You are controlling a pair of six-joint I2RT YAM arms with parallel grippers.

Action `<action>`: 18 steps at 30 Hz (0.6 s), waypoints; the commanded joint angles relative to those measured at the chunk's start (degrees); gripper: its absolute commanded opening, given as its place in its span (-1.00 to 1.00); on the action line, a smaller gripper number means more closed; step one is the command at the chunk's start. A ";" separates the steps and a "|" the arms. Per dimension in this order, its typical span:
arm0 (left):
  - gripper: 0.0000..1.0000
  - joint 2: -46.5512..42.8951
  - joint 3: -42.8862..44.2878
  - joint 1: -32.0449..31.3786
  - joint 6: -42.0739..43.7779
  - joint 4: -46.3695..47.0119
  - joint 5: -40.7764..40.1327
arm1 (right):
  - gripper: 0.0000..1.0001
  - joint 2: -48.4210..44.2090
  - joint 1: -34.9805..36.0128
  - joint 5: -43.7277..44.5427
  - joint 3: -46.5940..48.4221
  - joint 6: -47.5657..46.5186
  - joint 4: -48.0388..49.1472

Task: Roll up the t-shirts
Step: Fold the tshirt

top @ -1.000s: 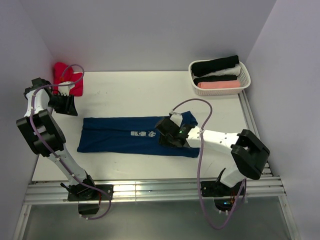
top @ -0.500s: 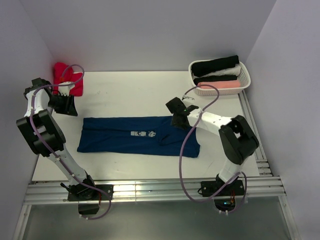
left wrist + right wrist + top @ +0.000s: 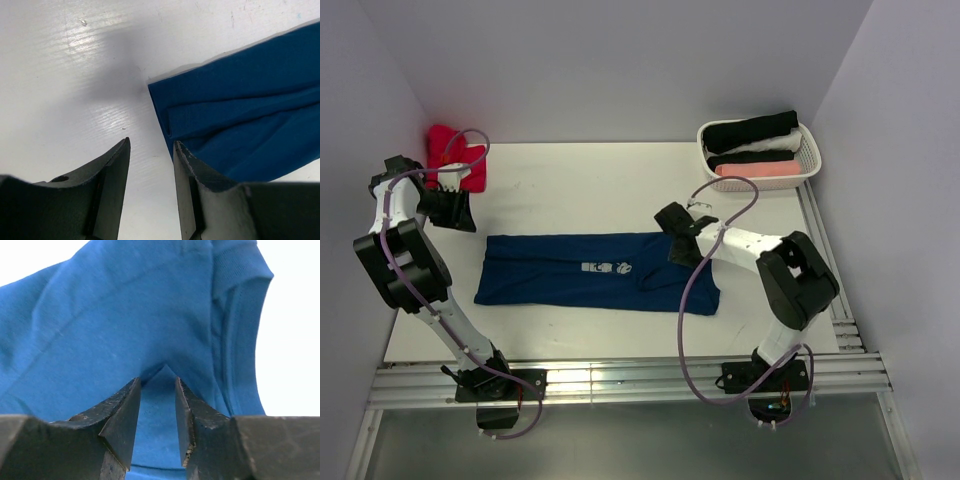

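A navy blue t-shirt lies folded into a long strip across the table's middle, with its pale print facing up. My right gripper rests on the strip's far right corner. In the right wrist view its jaws stand apart on the blue cloth, and a small peaked fold rises between the tips. My left gripper hovers beyond the strip's left end. In the left wrist view it is open over bare table, beside the shirt's corner. A crumpled red t-shirt lies at the far left.
A white basket at the far right holds rolled black, white and pink shirts. Walls close in on the left, back and right. A metal rail runs along the near edge by the arm bases.
My right gripper has moved from the shirt's right middle up to its far right corner, and its jaws have narrowed. The left arm has not moved.
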 commanded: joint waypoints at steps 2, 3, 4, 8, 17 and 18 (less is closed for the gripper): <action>-0.10 -2.02 1.35 -0.33 0.90 -0.61 1.61 | -0.19 -4.17 0.13 0.85 -2.48 1.02 -0.58; -0.10 -1.94 1.35 -0.33 0.90 -0.61 1.52 | -0.23 -4.26 0.13 0.85 -2.66 1.11 -0.67; -0.10 -1.94 1.35 -0.33 0.90 -0.70 1.61 | -0.26 -4.26 0.13 0.85 -2.75 1.02 -0.85; -0.10 -2.20 1.00 -0.42 1.16 -0.61 1.52 | -0.52 -5.40 0.48 0.94 -3.97 1.72 -0.76; -0.11 -2.20 0.91 -0.42 1.17 -0.61 1.52 | -0.92 -9.17 1.27 2.08 -4.59 2.78 -2.43; -0.11 -2.11 1.00 -0.42 1.08 -0.70 1.52 | -0.92 -9.53 1.27 2.51 -4.59 2.96 -2.52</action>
